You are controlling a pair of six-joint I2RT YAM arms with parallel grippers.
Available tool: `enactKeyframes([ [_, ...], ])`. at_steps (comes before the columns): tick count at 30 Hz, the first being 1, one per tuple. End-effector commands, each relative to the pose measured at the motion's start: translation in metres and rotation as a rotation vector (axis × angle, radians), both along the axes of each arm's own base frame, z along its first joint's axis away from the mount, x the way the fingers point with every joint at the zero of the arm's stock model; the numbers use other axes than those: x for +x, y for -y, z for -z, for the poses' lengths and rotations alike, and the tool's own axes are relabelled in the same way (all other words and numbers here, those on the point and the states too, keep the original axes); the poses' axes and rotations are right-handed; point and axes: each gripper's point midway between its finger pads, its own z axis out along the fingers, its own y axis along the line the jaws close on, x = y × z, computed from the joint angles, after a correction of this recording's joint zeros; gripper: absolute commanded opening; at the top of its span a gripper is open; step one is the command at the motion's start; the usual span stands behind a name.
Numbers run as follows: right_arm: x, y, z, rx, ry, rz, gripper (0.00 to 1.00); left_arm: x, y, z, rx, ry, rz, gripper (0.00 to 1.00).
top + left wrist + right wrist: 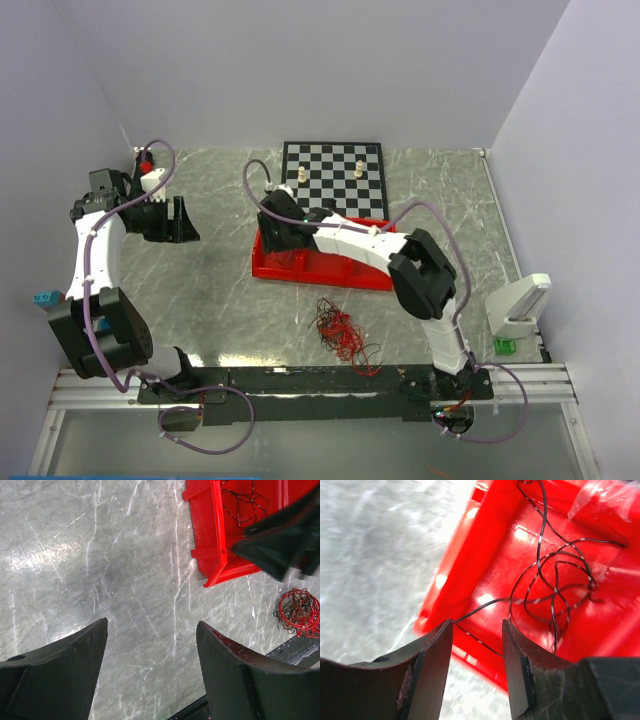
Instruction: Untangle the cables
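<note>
Black right fingers (430, 670) parted over thin dark wire (539, 540) in red plastic tray (470, 545), left fingers (235, 680) spread wide, tangled red-and-dark cable bundle (338, 333) by near edge of tabletop (220, 290); may snag trailing wire on withdrawal.

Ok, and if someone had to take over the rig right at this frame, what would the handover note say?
Left hand: open, empty, over bare table, away from the cables.
Right hand: open above a corner of the red tray, nothing pinched.
Cables: one dark wire lies loosely looped in the tray, a strand passing beneath the right hand; the red-and-dark bundle sits tangled on the table, nearer the arm bases than the tray.
Done: one wire appears separated into the tray.
Left: pull the bundle apart.
</note>
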Motion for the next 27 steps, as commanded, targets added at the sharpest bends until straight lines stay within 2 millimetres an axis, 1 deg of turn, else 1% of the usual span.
enactKeyframes([
  [1,-0.003,0.013,-0.069,0.062,0.074,0.015,0.51,0.004,0.003,-0.016,-0.018,0.043,0.018,0.76],
  [4,-0.005,0.021,-0.076,0.05,0.083,0.022,0.48,0.005,0.005,-0.016,-0.03,0.039,0.021,0.76],
  [8,-0.002,0.032,-0.074,0.047,0.071,0.048,0.45,0.008,0.014,-0.016,-0.028,0.041,0.041,0.76],
  [10,0.0,0.037,-0.073,0.049,0.059,0.061,0.45,0.009,0.022,-0.015,-0.03,0.04,0.059,0.76],
  [12,0.003,0.047,-0.079,0.059,0.066,0.081,0.45,0.009,0.035,-0.014,-0.036,0.04,0.089,0.77],
  [13,0.006,0.054,-0.085,0.075,0.074,0.095,0.45,0.011,0.047,-0.013,-0.034,0.054,0.121,0.77],
  [14,0.008,0.063,-0.091,0.086,0.083,0.116,0.46,0.011,0.055,-0.012,-0.032,0.055,0.131,0.77],
  [16,0.015,0.085,-0.096,0.099,0.089,0.164,0.48,0.016,0.076,-0.009,-0.029,0.073,0.169,0.78],
  [18,0.022,0.114,-0.091,0.075,0.093,0.228,0.49,0.023,0.101,-0.005,-0.036,0.092,0.214,0.78],
  [19,0.025,0.131,-0.086,0.057,0.087,0.261,0.5,0.026,0.113,0.002,-0.04,0.075,0.232,0.77],
  [21,0.024,0.157,-0.078,0.034,0.076,0.309,0.51,0.036,0.126,0.01,-0.034,0.054,0.239,0.77],
  [22,0.023,0.169,-0.08,0.03,0.085,0.331,0.51,0.043,0.131,0.014,-0.029,0.047,0.239,0.77],
  [24,0.021,0.191,-0.079,0.012,0.099,0.374,0.53,0.055,0.137,0.021,-0.021,0.037,0.231,0.76],
  [25,0.019,0.201,-0.074,-0.009,0.094,0.396,0.54,0.06,0.139,0.023,-0.02,0.038,0.235,0.76],
  [27,0.015,0.218,-0.067,-0.042,0.094,0.451,0.59,0.069,0.144,0.029,0.0,0.054,0.243,0.76],
])
